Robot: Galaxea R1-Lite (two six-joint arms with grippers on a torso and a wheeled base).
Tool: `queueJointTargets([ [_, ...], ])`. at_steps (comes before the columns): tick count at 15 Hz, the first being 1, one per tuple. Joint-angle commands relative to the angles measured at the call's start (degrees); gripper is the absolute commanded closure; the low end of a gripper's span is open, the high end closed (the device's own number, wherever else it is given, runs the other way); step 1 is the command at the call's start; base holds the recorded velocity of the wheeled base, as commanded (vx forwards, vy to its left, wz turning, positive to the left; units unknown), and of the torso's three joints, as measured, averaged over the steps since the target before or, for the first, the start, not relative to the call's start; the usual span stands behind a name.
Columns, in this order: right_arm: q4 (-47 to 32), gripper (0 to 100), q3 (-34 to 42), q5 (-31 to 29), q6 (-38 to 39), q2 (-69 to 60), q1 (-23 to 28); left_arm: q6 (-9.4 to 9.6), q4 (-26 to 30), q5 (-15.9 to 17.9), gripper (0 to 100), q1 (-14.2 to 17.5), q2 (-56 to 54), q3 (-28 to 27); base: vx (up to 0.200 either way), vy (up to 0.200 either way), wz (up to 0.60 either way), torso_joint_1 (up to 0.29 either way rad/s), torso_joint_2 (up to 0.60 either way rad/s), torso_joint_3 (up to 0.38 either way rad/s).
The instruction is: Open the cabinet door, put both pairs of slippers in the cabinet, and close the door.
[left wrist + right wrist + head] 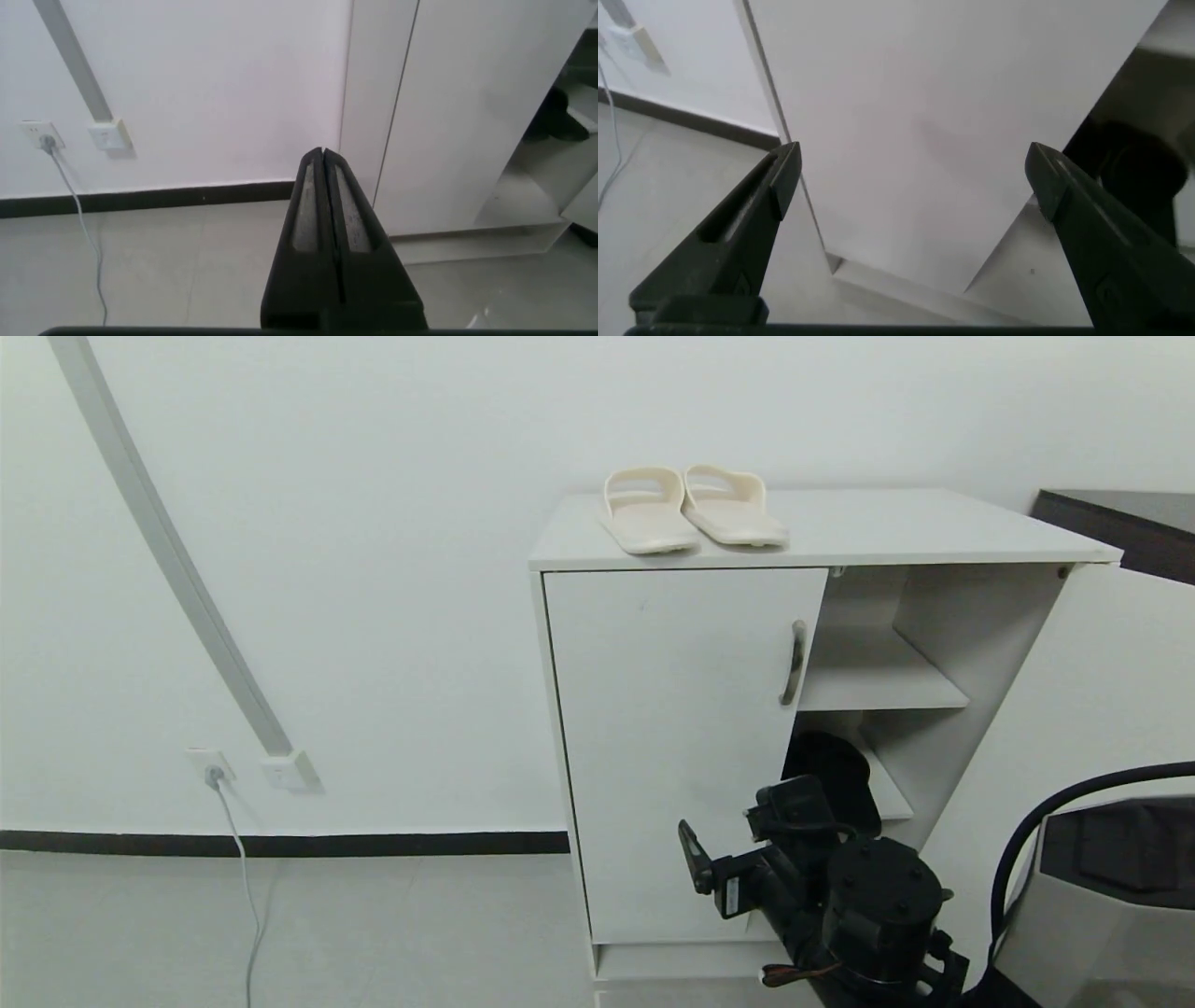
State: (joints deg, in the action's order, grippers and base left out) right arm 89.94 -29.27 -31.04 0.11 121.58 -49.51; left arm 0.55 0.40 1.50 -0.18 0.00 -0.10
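White cabinet point(672, 756), cream slippers point(691, 509), black slippers point(831, 770)
All are plain and unpatterned; the handle point(794, 661) is grey, the wall point(373, 523) white, the skirting point(280, 844) black, the floor point(420, 933) pale grey.

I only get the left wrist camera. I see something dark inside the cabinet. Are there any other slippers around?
Observer: Yes, a pair of cream slippers sits side by side on the cabinet top.
Operator: Is the other gripper shut like my left gripper?
Observer: No, the right gripper is open, facing the lower part of the closed left door.
Operator: Does that door have a handle?
Observer: Yes, an upright handle at its right edge, next to the open side.
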Motion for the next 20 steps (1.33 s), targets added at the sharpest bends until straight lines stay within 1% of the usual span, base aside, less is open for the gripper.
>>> queueJointTargets([
  [1, 0.06, 0, -1.23, -0.25, -0.46, -0.02, 1.17, -0.02, 0.04, -0.01, 100, 0.01, 0.0, 0.01, 0.0, 0.0, 0.0, 0.105, -0.46, -0.339],
  [10, 0.06, 0, -1.32, -0.69, -0.64, 0.24, 1.34, -0.02, -0.05, -0.01, 100, 0.01, 0.0, 0.01, 0.0, 0.0, 0.0, 0.151, -0.48, -0.327],
  [20, 0.06, 0, -1.14, -0.69, -0.64, 0.24, 1.34, 0.07, 0.04, -0.01, 100, 0.01, 0.0, 0.01, 0.0, 0.0, 0.0, 0.216, -0.54, -0.316],
])
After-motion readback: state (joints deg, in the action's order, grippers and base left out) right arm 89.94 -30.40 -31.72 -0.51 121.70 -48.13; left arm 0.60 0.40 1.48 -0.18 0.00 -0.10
